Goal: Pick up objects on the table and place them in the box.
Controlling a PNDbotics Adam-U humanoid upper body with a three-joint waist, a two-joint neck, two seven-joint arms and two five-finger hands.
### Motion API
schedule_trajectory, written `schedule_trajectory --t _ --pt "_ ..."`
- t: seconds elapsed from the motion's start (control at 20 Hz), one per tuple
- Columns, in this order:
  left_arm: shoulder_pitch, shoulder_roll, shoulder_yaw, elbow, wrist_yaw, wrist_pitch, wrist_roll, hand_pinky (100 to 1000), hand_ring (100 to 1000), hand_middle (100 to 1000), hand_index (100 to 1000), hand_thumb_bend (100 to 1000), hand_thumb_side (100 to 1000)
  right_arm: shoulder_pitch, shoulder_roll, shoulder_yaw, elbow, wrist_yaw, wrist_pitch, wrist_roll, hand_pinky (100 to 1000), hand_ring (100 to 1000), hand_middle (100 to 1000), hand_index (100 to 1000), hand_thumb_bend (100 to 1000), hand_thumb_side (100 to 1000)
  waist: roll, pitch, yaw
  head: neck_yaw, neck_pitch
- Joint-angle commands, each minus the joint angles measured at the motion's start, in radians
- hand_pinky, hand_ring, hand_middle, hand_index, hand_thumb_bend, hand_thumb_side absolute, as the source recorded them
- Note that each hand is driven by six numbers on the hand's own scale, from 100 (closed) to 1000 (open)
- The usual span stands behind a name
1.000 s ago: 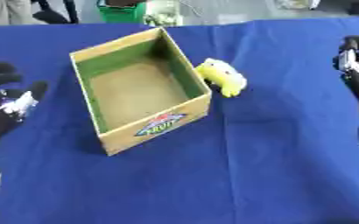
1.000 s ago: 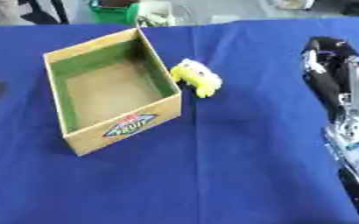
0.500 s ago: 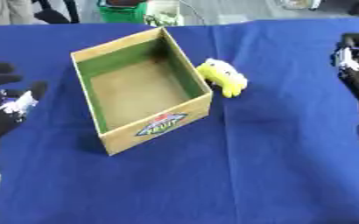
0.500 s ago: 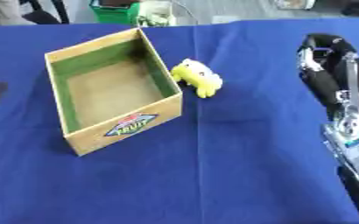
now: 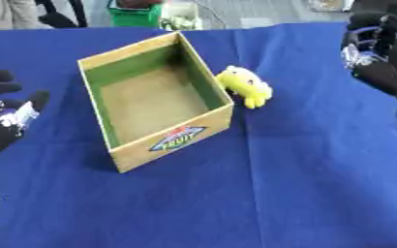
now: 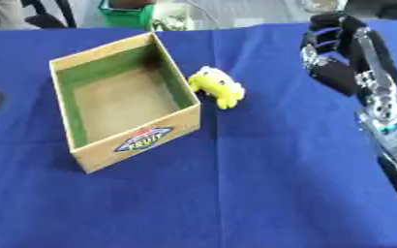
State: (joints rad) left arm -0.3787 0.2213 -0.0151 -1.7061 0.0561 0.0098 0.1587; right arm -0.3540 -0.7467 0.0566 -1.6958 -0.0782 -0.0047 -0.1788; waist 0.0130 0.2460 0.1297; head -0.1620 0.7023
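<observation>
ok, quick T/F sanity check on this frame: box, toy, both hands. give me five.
1. The cardboard box has nothing in it. True.
2. The yellow plush toy lies inside the box. False: it lies on the blue tablecloth, against the outside of the box's right wall.
3. The left hand holds the toy. False: it is open at the left edge, well clear of the toy and holding nothing.
4. The right hand is up at the right side, off the cloth, with nothing in it. True.
5. The box lies tipped on its side. False: it stands upright, open top up, with its label facing the robot.
</observation>
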Motion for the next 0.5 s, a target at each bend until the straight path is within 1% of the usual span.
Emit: schedule_trajectory --t 0.05,0.1,0.15,0.2,0.35,0.5 --pt "-0.009 0.026 0.003 -0.015 -0.001 0.0 -0.004 507 653 611 651 725 180 -0.045 -0.074 0.019 0.022 0.032 0.012 0.073 644 685 716 798 280 202 0.0 -0.021 0.002 -0.006 -0.001" --pt "-0.009 0.025 0.003 -0.015 -0.001 -0.001 -0.005 507 653 611 651 725 180 -0.059 -0.082 0.027 0.033 0.041 0.016 0.093 645 686 717 800 293 201 0.0 -0.021 0.002 -0.006 0.0" --pt "-0.008 0.025 0.002 -0.015 -0.001 0.0 -0.005 507 653 611 651 725 180 -0.074 -0.088 0.035 0.045 0.051 0.019 0.109 643 685 716 803 349 172 0.0 -0.022 0.003 -0.007 0.0" --pt "-0.008 0.025 0.002 -0.015 -0.001 0.0 -0.006 507 653 612 651 725 180 -0.088 -0.093 0.043 0.058 0.061 0.022 0.122 643 685 718 803 346 188 0.0 -0.023 0.004 -0.007 0.0" --pt "-0.008 0.025 0.0 -0.014 -0.001 0.0 -0.008 507 653 611 651 725 180 -0.131 -0.103 0.071 0.1 0.092 0.03 0.152 639 680 715 806 422 194 0.001 -0.024 0.008 -0.008 0.001" --pt "-0.007 0.025 -0.001 -0.014 -0.001 0.0 -0.009 507 653 611 651 724 180 -0.172 -0.104 0.097 0.141 0.123 0.04 0.177 638 676 708 802 440 204 0.001 -0.026 0.012 -0.01 0.003"
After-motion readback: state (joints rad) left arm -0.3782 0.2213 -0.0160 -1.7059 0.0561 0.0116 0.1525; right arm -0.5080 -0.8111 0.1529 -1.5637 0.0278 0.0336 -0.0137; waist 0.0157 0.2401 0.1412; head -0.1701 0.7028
